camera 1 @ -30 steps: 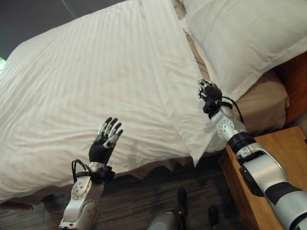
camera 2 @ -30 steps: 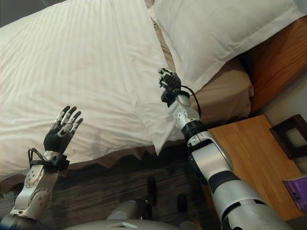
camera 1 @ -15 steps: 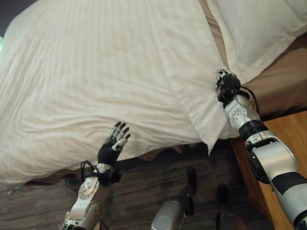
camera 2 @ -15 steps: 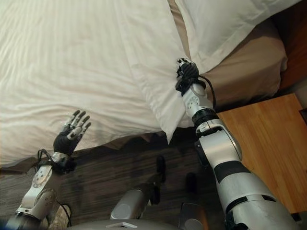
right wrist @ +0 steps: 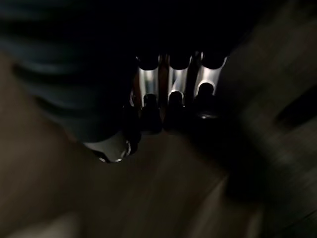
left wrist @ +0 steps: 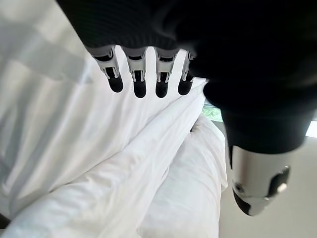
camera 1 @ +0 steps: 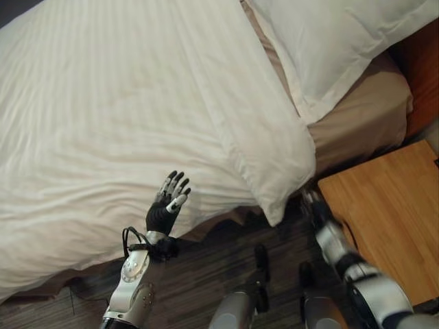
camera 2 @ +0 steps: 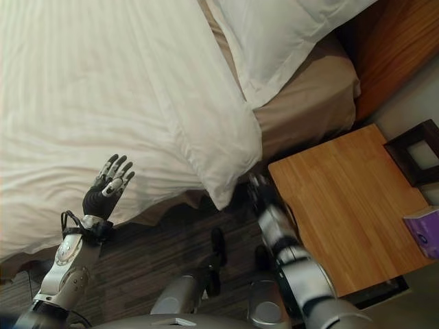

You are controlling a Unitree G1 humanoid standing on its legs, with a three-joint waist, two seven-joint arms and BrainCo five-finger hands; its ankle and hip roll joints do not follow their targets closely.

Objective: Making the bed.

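Note:
A white striped duvet [camera 1: 137, 103] covers the bed, and its folded corner [camera 1: 278, 205] hangs over the near edge. A white pillow [camera 1: 343, 48] lies at the head on the tan sheet [camera 1: 363, 116]. My left hand [camera 1: 164, 209] is raised at the duvet's near edge, open, its straight fingers [left wrist: 140, 79] holding nothing. My right hand [camera 2: 259, 192] is low beside the bed, just under the hanging corner and apart from it. It is blurred, and its fingers [right wrist: 171, 94] are nearly closed with nothing in them.
A wooden nightstand [camera 1: 384, 212] stands close on the right, beside my right arm. It carries a dark frame [camera 2: 418, 161] and a purple item [camera 2: 426, 233]. The wooden headboard [camera 2: 391, 48] is at the far right. Dark floor [camera 1: 206, 274] runs along the bed.
My right hand has let go of the duvet's edge and dropped down beside the bed. The duvet corner now hangs free. The camera has shifted; my left hand stays raised and open.

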